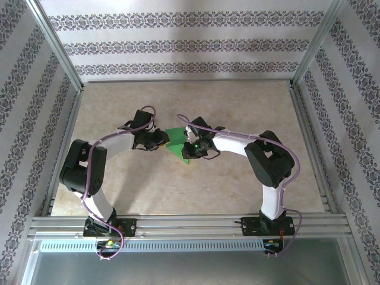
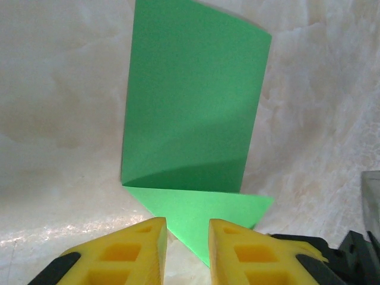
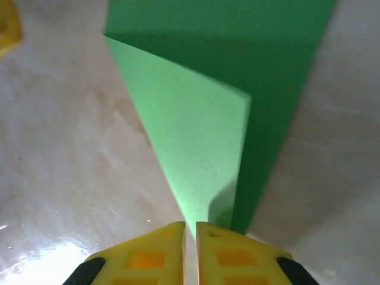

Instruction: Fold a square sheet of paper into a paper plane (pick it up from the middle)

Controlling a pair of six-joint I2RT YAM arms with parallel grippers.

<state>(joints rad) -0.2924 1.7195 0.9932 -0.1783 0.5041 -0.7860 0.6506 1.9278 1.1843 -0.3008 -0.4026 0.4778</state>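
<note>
The bright green sheet of paper [image 1: 176, 139] sits mid-table between my two grippers, partly folded. In the left wrist view the paper [image 2: 190, 107] has a tall panel lying flat behind a raised triangular flap. My left gripper [image 2: 187, 237] is open; its yellow fingers [image 2: 139, 249] straddle the flap's near corner with a gap, and the flap is tilted up below them. From the top, the left gripper [image 1: 161, 142] is at the paper's left edge and the right gripper [image 1: 192, 148] at its near right. My right gripper [image 3: 190, 228] is slightly open at the narrow tip of the paper [image 3: 196, 136].
The beige marbled table [image 1: 196, 190] has free room all round the paper. Aluminium rails [image 1: 190, 224] run along the near edge and up both sides, with patterned walls behind. Part of the right arm's dark body [image 2: 356, 252] shows at the left wrist view's lower right.
</note>
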